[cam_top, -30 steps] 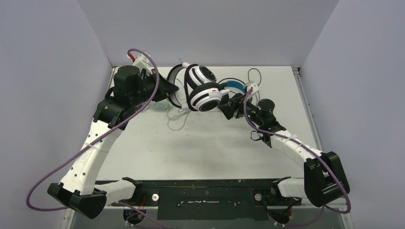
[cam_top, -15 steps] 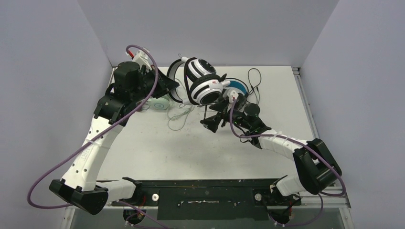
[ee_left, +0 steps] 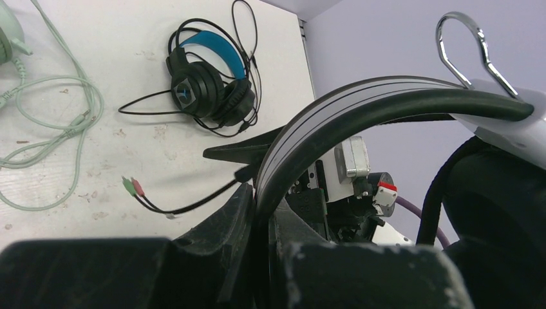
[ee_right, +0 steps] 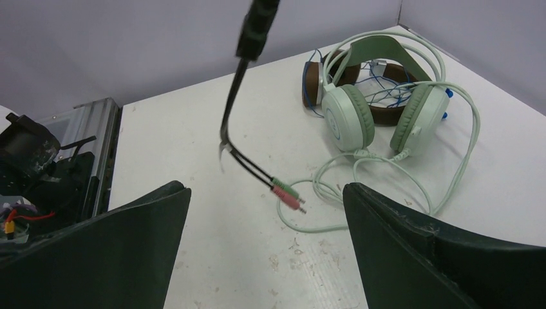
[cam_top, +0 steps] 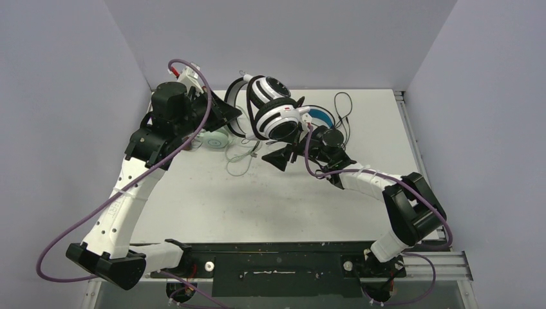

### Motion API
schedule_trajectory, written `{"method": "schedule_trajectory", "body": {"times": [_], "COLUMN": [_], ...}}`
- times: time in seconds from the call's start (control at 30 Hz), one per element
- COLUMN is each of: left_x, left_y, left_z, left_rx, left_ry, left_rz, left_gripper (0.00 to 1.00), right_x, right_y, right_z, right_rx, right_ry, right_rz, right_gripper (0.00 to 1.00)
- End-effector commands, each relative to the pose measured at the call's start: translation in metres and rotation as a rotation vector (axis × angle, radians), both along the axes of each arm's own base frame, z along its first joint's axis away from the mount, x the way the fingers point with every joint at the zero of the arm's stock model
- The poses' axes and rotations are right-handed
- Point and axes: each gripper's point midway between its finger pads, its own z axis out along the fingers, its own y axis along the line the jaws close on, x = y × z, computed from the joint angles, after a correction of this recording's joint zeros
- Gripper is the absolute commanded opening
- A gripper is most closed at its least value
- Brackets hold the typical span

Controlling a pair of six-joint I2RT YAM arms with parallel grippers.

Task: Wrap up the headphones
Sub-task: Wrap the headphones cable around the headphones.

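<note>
My left gripper [cam_top: 232,120] is shut on the headband [ee_left: 360,103] of the white, black-striped headphones [cam_top: 273,111] and holds them above the table's far side. Their black cord [ee_right: 233,109] hangs down and ends in green and pink plugs [ee_right: 287,192] well above the table. My right gripper [cam_top: 278,156] stands wide open below the ear cups; in its wrist view the plugs hang between and beyond its fingertips, untouched. The mint green headphones [ee_right: 386,109] lie on the table with their cord looped loose, the brown pair [ee_right: 317,82] behind them. The black pair with the blue headband [ee_left: 209,80] lies at the far right.
Grey walls close in the table's back and both sides. An aluminium rail [ee_right: 96,138] runs along the table's right edge. Loose black cord [cam_top: 343,106] sprawls round the black pair. The arms' base bar [cam_top: 277,261] lies along the near edge.
My right gripper has opened wide and swung left under the white pair's ear cup. The left arm has lifted the white pair slightly.
</note>
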Motion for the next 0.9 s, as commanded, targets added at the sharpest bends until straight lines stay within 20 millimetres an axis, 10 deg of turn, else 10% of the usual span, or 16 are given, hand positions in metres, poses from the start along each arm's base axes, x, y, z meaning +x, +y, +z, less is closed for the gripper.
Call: {"method": "schedule_trajectory", "body": {"times": [0.0, 0.47, 0.87], "left_x": [-0.004, -0.001, -0.006], "left_y": [-0.003, -0.003, -0.002], "left_z": [0.062, 0.062, 0.07], "left_rx": [-0.113, -0.115, -0.123], "left_ry": [-0.149, -0.149, -0.16], "left_rz": [-0.016, -0.013, -0.011], "left_gripper": [0.0, 0.0, 0.0], "right_x": [-0.005, 0.037, 0.017], "right_y": [0.007, -0.001, -0.006], "right_z": [0.032, 0.007, -0.037], "right_rx": [0.058, -0.03, -0.072], "right_ry": [-0.117, -0.071, -0.017], "right_rz": [0.058, -0.152, -0.103], "right_gripper": [0.92, 0.97, 0.23]}}
